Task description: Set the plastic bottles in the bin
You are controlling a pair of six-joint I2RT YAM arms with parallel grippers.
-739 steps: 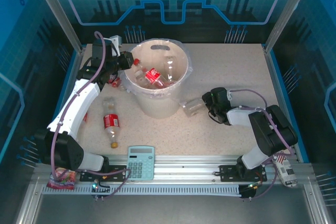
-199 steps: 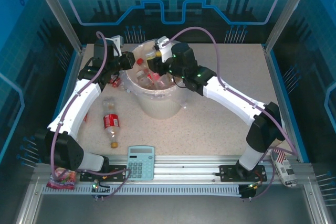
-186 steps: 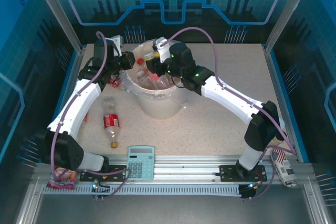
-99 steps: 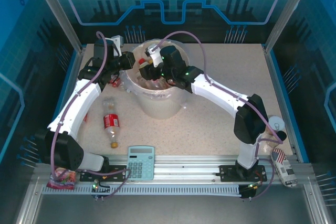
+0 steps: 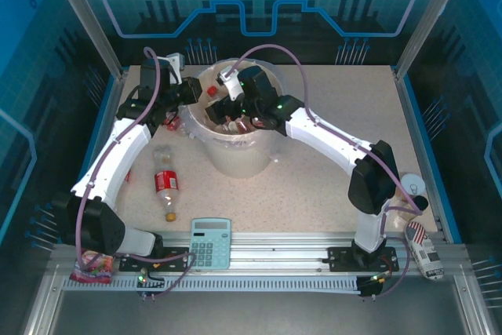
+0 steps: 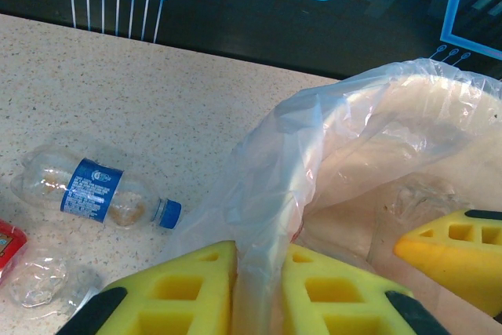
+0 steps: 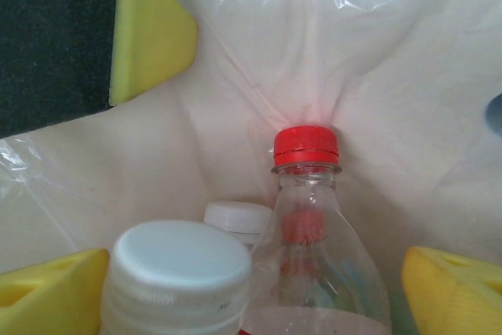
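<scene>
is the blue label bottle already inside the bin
No, the blue-label bottle lies on its side on the table, outside the bin and its clear liner.

We see a cream-white bin (image 5: 235, 158) under a clear, glossy liner (image 6: 314, 139), standing on a beige table (image 5: 298, 194) with dark speckles. At its eight o'clock lies a clear red-label bottle (image 5: 166, 182) with a yellowish cap, and at six o'clock a pale blue calculator (image 5: 211, 243). At nine o'clock of the liner, a clear blue-label bottle (image 6: 94, 190) has a blue cap. Inside the bin, one clear bottle (image 7: 314, 288) has a red cap and the cap (image 7: 176, 268) at its eight o'clock is white. The pads (image 6: 180, 288) are yellow.
</scene>
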